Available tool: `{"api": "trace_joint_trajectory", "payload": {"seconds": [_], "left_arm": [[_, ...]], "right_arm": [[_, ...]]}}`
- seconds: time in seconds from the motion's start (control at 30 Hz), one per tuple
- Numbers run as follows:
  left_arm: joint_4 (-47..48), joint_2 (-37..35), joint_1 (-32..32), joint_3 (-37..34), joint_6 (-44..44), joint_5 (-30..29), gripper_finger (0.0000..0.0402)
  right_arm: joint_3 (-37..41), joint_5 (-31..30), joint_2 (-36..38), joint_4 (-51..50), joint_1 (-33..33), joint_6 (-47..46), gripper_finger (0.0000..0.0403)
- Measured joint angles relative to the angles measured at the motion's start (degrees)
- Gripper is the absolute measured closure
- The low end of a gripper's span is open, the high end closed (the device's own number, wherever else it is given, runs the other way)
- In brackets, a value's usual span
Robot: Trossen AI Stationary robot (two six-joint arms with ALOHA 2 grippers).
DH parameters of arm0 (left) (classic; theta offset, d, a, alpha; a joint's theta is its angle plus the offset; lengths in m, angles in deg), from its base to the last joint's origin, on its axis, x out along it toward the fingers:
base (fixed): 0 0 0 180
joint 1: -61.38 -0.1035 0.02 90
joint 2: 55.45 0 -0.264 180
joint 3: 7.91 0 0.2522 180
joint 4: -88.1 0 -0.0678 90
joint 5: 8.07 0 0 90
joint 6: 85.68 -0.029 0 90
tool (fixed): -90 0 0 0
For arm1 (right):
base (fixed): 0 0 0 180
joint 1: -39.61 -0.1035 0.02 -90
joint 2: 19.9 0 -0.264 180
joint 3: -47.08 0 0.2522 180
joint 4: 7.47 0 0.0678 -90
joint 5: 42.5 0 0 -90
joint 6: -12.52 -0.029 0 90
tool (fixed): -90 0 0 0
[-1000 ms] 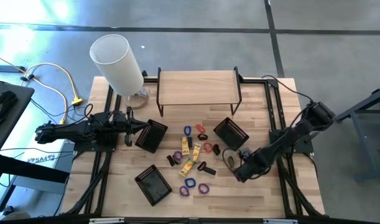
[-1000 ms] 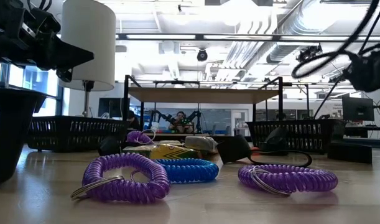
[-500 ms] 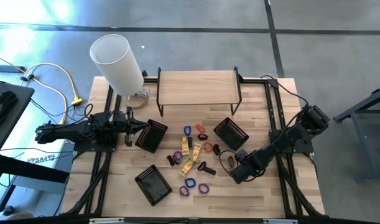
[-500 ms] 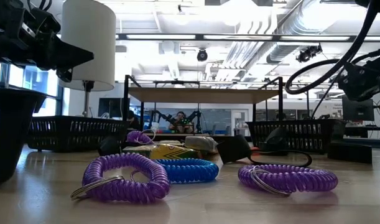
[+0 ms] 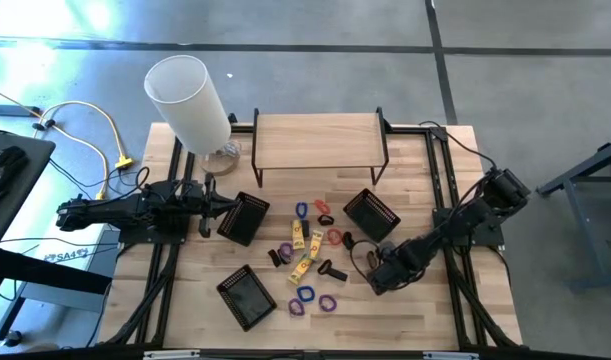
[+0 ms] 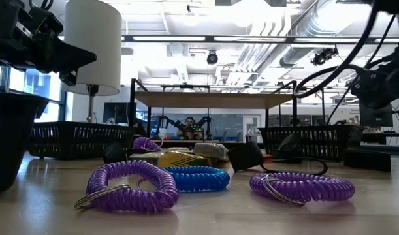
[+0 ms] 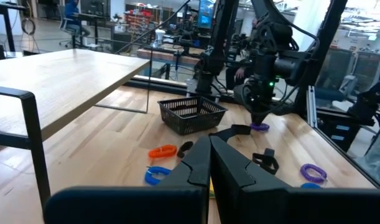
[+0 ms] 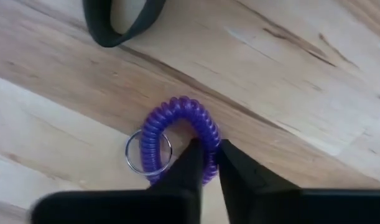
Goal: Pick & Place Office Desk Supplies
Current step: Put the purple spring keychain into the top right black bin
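My right gripper (image 8: 205,163) is pinched shut on the purple coil band (image 8: 177,134) lying on the table (image 8: 289,93) near the black basket (image 5: 371,213), gripping its cord for lifting; left gripper (image 7: 209,163) waits closed.

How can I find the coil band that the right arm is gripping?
Start at the black mesh basket right of centre on the table. Just in front of it, the right gripper pinches a purple spiral coil band with a metal ring, away from the central pile.
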Motion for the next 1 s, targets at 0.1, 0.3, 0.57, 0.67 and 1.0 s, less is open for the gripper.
{"api": "trace_joint_trajectory", "payload": {"seconds": [0.1,0.3,0.57,0.67,1.0], "left_arm": [[0.0,0.0,0.0,0.0,0.0,0.0,0.0401],[0.2,0.0,0.0,0.0,0.0,0.0,0.0401],[0.2,0.0,0.0,0.0,0.0,0.0,0.0401],[0.2,0.0,0.0,0.0,0.0,0.0,0.0401],[-1.7,0.0,1.4,0.0,0.8,1.5,0.0401]], "right_arm": [[0.1,2.4,0.0,0.3,0.8,-1.5,0.0391],[-4.2,2.6,-1.0,-4.7,1.7,0.0,0.0397],[-10.8,2.0,-1.2,-17.8,1.4,3.9,0.0399],[-12.7,1.2,-1.1,-23.5,1.2,6.3,0.0399],[-16.7,-6.0,3.5,-33.7,1.2,9.0,0.0399]]}}
